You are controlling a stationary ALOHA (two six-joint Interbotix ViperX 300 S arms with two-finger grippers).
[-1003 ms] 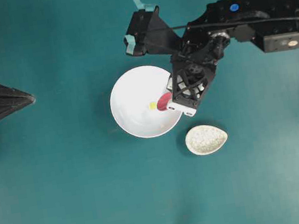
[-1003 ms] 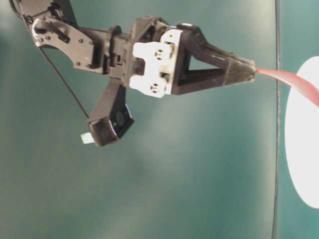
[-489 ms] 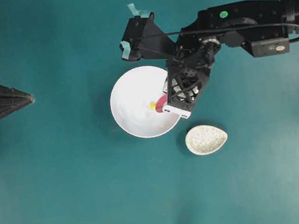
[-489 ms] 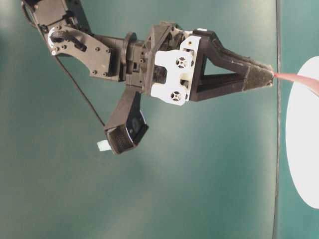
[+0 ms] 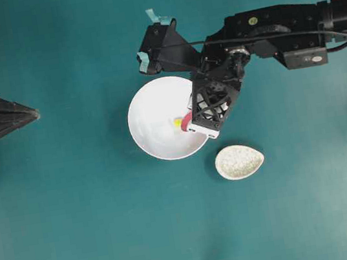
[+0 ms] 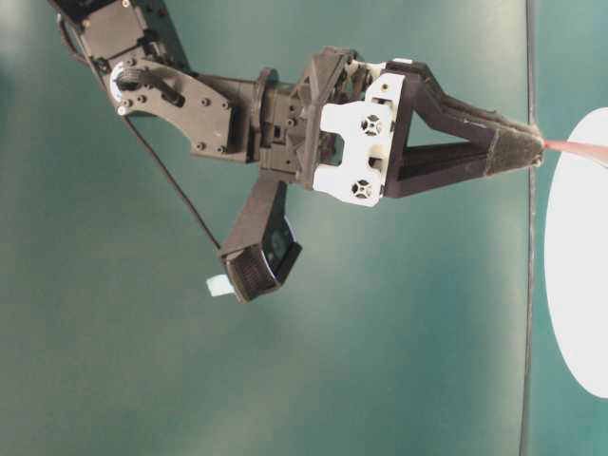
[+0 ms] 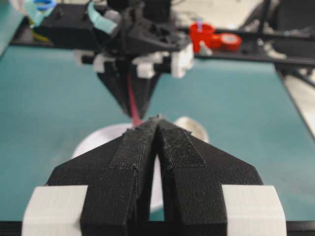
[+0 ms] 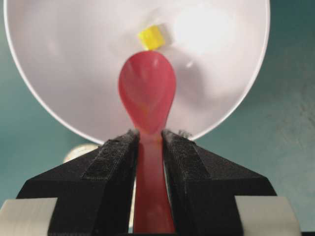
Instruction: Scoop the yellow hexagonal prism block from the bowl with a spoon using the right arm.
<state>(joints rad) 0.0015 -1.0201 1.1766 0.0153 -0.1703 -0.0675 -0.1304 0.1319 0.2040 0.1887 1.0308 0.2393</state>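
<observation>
Left-to-right rundown from my remote seat. Left gripper (image 7: 158,120) is parked way off at 9 o'clock from the bowl, fingers pressed together with nothing between them, so it's out of this one.

Moving right: the bowl (image 5: 152,117) sits mid-table, and the yellow hexagonal prism block (image 5: 177,122) lies inside it, a bit toward 3 o'clock of the bowl's center in the overhead view. The right gripper (image 8: 149,142) hangs over the bowl's 3 o'clock rim, jaws narrowed onto the spoon (image 8: 147,91) handle, holding it firm. A speckled spoon rest (image 5: 239,161) sits outside the bowl around 5 o'clock, well clear.

What matters for the next move: in the right wrist view the spoon's long axis runs straight from 6 to 12, and the block sits just past the scoop's tip at 12 o'clock, maybe a hair toward 1. Can't tell if tip and block are touching. My guess is I push forward along the handle line and tip the scoop under it.
</observation>
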